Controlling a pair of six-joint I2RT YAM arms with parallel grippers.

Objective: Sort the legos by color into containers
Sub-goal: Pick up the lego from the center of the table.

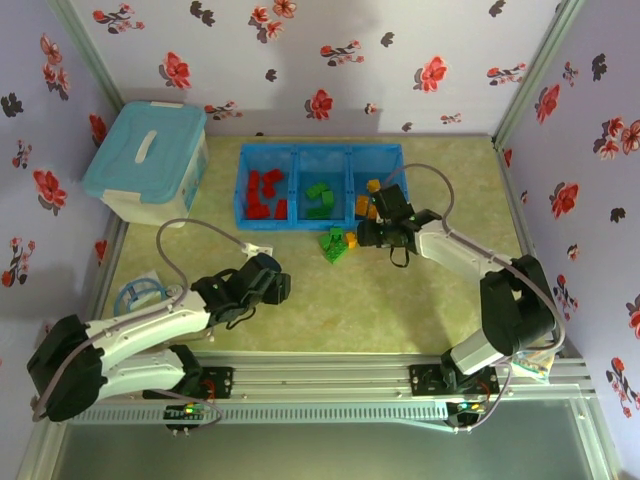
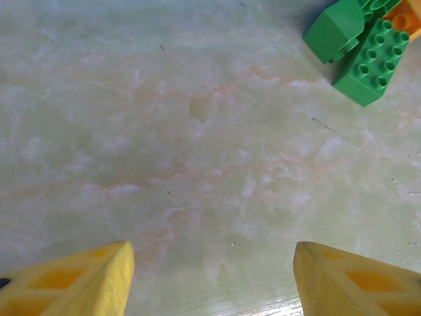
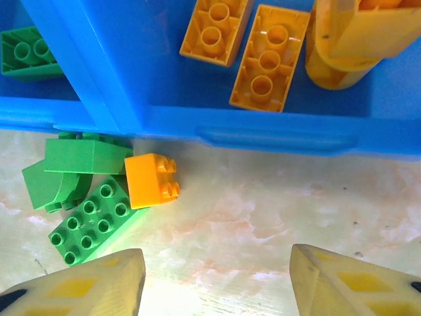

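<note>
Legos (image 1: 265, 193) lie mostly sorted in the tray (image 1: 325, 160): red left, green middle, orange right. I see some green bricks (image 3: 89, 227) and one orange brick (image 3: 152, 180) touching on the table (image 1: 420, 300), just outside its near wall. My right gripper (image 3: 214, 283) hangs open near them; my left gripper (image 2: 210, 276) gapes over bare table.

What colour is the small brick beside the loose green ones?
The brick is yellow-orange, clearest in right wrist view.
</note>
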